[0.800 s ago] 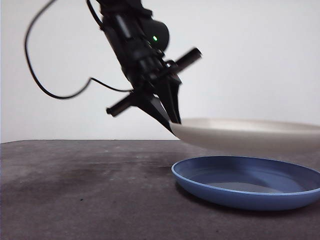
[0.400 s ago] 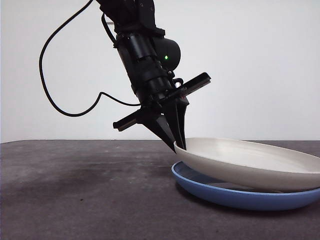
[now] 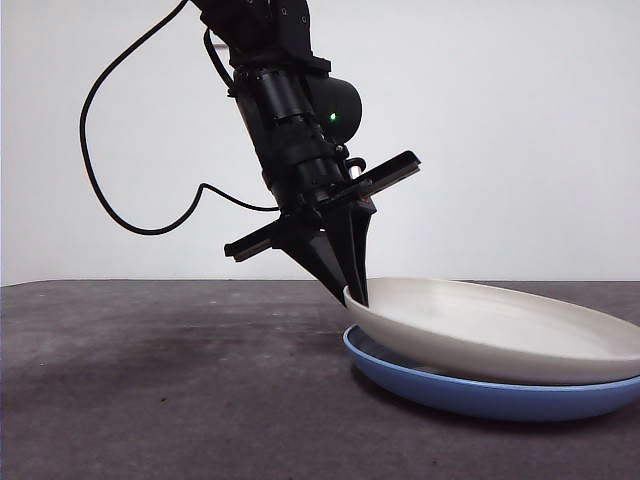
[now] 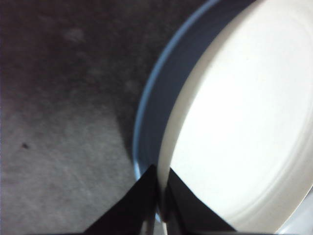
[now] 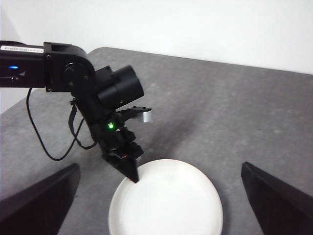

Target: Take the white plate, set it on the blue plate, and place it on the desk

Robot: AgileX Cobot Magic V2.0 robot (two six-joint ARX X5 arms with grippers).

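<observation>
Your desk (image 3: 150,390) stretches dark and mottled under it all. On it sits the blue plate (image 3: 480,395), with the white plate (image 3: 500,330) resting inside, tilted, its gripped edge higher. Your left gripper (image 3: 355,292) slants down onto that raised rim, jaws pinched nearly closed on it. Your right gripper (image 5: 156,205) hangs above, jaws spread wide, holding nothing.

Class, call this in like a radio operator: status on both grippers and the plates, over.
Left gripper shut on white plate rim. Right gripper open, hovering above. White plate resting tilted in blue plate on desk. Nothing obstructing.
</observation>
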